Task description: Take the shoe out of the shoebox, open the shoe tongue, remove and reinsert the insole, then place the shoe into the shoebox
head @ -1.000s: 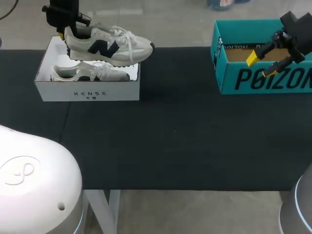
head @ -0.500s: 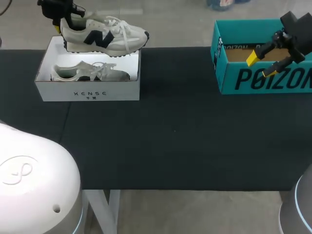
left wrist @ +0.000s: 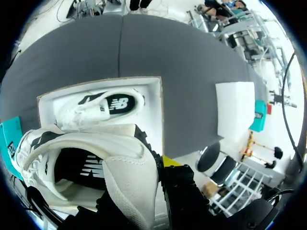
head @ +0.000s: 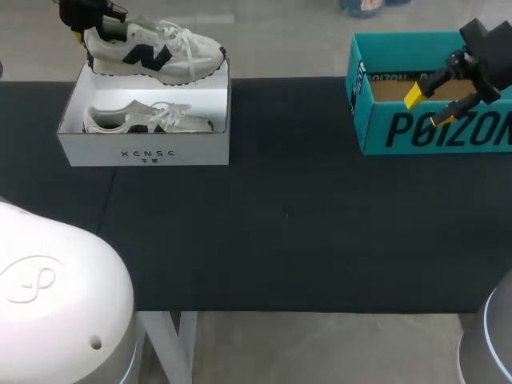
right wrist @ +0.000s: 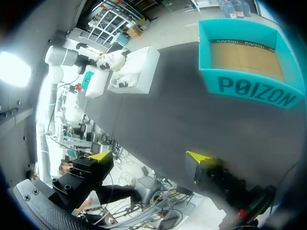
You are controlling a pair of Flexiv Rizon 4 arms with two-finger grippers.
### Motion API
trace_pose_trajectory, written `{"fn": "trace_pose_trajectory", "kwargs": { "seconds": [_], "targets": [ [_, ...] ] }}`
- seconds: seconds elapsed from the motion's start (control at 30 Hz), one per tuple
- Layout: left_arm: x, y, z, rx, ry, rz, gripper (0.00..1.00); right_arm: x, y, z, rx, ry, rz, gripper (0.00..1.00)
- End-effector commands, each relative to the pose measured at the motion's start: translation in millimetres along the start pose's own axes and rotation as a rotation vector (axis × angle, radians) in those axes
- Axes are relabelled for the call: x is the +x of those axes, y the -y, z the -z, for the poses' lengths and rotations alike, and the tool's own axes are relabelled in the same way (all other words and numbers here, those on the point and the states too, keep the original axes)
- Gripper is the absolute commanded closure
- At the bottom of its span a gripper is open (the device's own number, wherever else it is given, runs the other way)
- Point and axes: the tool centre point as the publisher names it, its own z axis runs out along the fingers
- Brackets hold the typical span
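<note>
shoe (head: 152,54), a white mesh-and-suede trainer with a dark side logo and white laces, hangs in the air over the far wall of the white shoebox (head: 144,152), at about 10 o'clock on the table (head: 280,224). its toe points to 3 o'clock and its sole is clear of the rim. the left gripper (head: 90,28) pinches the heel collar, one finger inside and one outside. a second shoe (head: 148,118) stands on its sole in the box, which is smooth cardboard with square edges. from 4 to 8 o'clock the dark, matte table top gives wide room. a teal box (head: 432,128) stands open at 2 o'clock. the right gripper (head: 428,107) hangs over its front wall, fingers spread wide and holding nothing. against a second ago the shoe is higher and further toward 10 o'clock, its toe no longer past the box's 3 o'clock wall. the right arm has kept still.
</note>
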Motion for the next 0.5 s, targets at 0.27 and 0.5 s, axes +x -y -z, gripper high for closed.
{"fn": "trace_pose_trajectory", "kwargs": {
  "seconds": [0.27, 0.5],
  "targets": [
    [18.4, -33.3, -55.6, -0.006, -0.025, 0.054, 1.00, -0.4, -0.6, -0.7, 0.001, 0.002, 0.000, 0.00],
    [21.7, -47.1, -75.4, 0.013, -0.039, 0.073, 1.00, -0.4, -0.6, -0.7, 0.001, 0.002, 0.000, 0.00]
  ]
}}
